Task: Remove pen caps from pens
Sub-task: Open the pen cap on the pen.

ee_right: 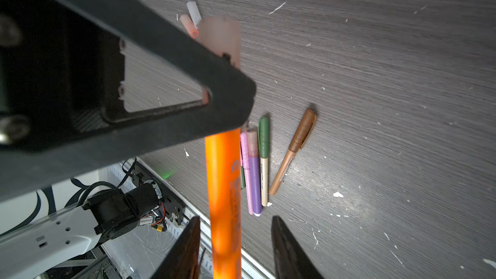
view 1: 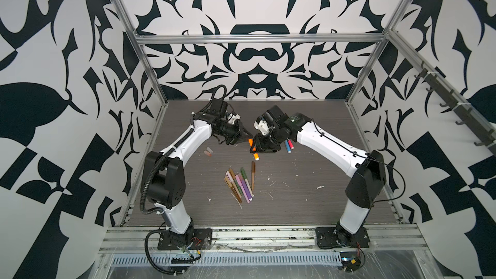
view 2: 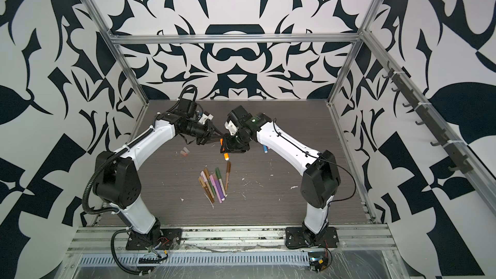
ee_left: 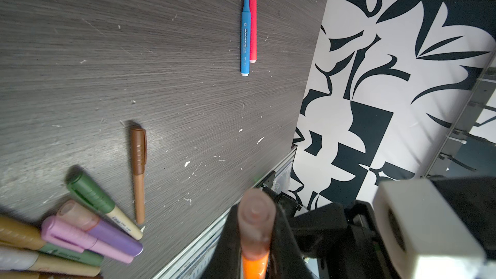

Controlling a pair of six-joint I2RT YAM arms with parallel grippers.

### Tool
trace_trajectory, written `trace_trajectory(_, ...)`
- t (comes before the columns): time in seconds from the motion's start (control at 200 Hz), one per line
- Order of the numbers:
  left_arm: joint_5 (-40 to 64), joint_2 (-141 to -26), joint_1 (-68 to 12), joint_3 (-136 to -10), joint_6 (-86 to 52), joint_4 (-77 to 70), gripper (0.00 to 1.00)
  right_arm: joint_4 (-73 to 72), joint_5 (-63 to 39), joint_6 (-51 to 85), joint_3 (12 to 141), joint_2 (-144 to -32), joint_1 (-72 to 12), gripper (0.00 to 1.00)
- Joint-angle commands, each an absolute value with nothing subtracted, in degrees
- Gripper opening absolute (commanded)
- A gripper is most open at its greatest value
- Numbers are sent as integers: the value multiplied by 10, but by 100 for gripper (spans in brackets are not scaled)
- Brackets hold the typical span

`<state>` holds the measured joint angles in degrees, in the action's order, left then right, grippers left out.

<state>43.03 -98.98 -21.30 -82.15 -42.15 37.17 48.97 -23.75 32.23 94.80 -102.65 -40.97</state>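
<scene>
The left gripper point(view 1: 246, 136) clamps the cap point(ee_left: 255, 218); the right gripper point(ee_right: 236, 221), jaws apart around the orange pen point(ee_right: 224, 183), should close before pulling straight

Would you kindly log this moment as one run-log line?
left gripper: shut on cap | right gripper: open around orange pen | cap: on pen | loose caps: two | pile: capped

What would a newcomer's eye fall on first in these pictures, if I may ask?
First, the bold black-and-white patterned walls around the table. Then the orange pen held up between the two hands: the left hand pinches its pale cap, while the right hand stands open around the barrel. A bundle of pens lies nearer the front.
</scene>
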Motion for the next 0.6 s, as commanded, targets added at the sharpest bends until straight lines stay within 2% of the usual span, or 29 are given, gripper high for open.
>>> trace_trajectory(0.0, 432, -968, -215, -830, -424, 376, 0, 474, -250, 335, 938, -1004, -413, 44)
trace_trajectory(0.08, 431, -968, -217, -832, -431, 372, 0, 467, -254, 339, 932, -1003, -413, 41)
trace_trajectory(0.185, 432, -969, -217, -835, -436, 367, 0, 464, -253, 343, 925, -1001, -413, 29)
trace_trajectory(0.22, 432, -970, -217, -836, -436, 367, 0, 459, -252, 345, 921, -999, -413, 21)
trace_trajectory(0.28, 431, -971, -217, -838, -437, 365, 0, 456, -250, 348, 917, -996, -413, 0)
trace_trajectory(0.395, 424, -999, -209, -871, -424, 362, 0, 456, -247, 351, 902, -990, -415, 0)
trace_trajectory(0.595, 380, -1136, -133, -1077, -400, 427, 0, 407, -253, 391, 836, -966, -462, 0)
